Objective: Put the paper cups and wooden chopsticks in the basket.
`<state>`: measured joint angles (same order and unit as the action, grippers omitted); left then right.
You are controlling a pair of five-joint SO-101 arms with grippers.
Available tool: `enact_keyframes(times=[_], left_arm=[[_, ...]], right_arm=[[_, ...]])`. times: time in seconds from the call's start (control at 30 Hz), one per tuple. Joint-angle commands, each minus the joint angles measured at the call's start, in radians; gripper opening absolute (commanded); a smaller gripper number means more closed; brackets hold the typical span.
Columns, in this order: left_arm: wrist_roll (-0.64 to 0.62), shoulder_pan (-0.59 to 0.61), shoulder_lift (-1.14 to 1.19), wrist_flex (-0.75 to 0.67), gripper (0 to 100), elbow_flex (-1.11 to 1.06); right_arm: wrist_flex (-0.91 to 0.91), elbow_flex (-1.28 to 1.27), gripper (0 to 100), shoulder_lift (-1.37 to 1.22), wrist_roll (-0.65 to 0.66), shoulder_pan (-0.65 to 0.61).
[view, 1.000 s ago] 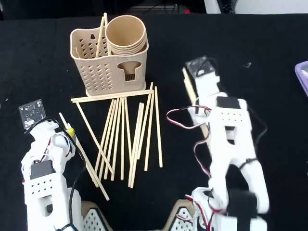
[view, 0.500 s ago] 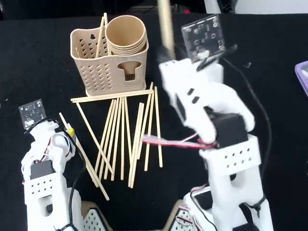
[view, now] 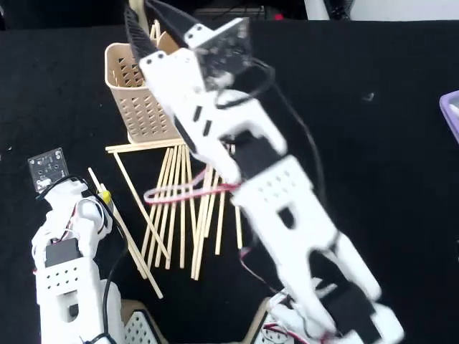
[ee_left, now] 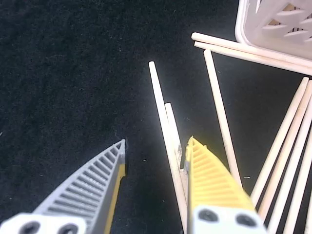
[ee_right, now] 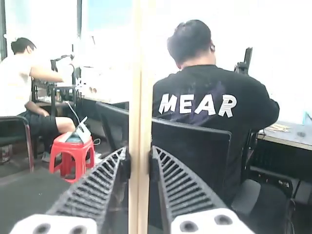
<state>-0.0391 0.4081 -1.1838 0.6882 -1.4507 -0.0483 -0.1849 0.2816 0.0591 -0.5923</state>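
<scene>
Table: you are working on a black-covered table [view: 387, 143], with the basket at its far left and the loose sticks fanned out in front of it.
Right arm: your right arm [view: 280, 201] lay low on the right side a second ago. It has since lifted and swung across, and now reaches diagonally over the sticks, with its wrist above the basket.
Basket: the perforated beige basket [view: 136, 107] has not moved and stands upright. A few sticks already lean inside it.
Left arm: your left arm [view: 64, 251] has stayed at the near left, unchanged over the last second.
Paper cups: a second ago they stood stacked inside the basket, so that half of the job looks done. The right arm now crosses in front of that spot.
Loose chopsticks: about a dozen [view: 183, 215] are on the cloth as before, two lying crosswise against the basket's foot.
Held chopsticks: two wooden chopsticks stand upright side by side in your right gripper, carried up from the table's right side.
Right gripper: the right gripper [ee_right: 139, 151] is clamped on those two sticks, a finger on each side.
Left gripper: the left gripper [ee_left: 156, 141] is spread open above the cloth, holding nothing. Two sticks [ee_left: 168, 126] lie just beside its yellow finger.
Meaning: these two sticks look one release from delivered, and the pile remains.
</scene>
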Motion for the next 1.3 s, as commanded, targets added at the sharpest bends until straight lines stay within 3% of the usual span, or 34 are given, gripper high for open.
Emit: enact_keyframes(times=[0.0, 0.23, 0.47, 0.53, 0.73, 1.03, 1.27], left_arm=[[-0.011, 0.005, -0.012, -0.015, 20, 0.008], [-0.009, 0.005, -0.012, -0.015, 20, 0.008], [-0.009, 0.005, -0.012, -0.014, 20, 0.008], [-0.009, 0.005, -0.012, -0.015, 20, 0.008], [-0.009, 0.005, -0.012, -0.015, 20, 0.008], [-0.009, 0.005, -0.012, -0.015, 20, 0.008], [-0.009, 0.005, -0.012, -0.015, 20, 0.008]], right_arm=[[0.087, 0.113, 1.1, -0.119, -0.006, -0.012], [0.087, 0.317, 1.1, -0.381, -0.005, -0.011], [0.055, 0.349, 1.3, -0.53, -0.005, -0.012], [-0.015, 0.36, 2.1, -0.53, -0.005, -0.014], [-0.262, 0.467, 18.9, -0.53, -0.012, -0.015], [-0.623, 0.74, 12.9, -0.467, -0.012, -0.014], [-1.217, 0.814, 12.8, -0.26, -0.011, -0.015]])
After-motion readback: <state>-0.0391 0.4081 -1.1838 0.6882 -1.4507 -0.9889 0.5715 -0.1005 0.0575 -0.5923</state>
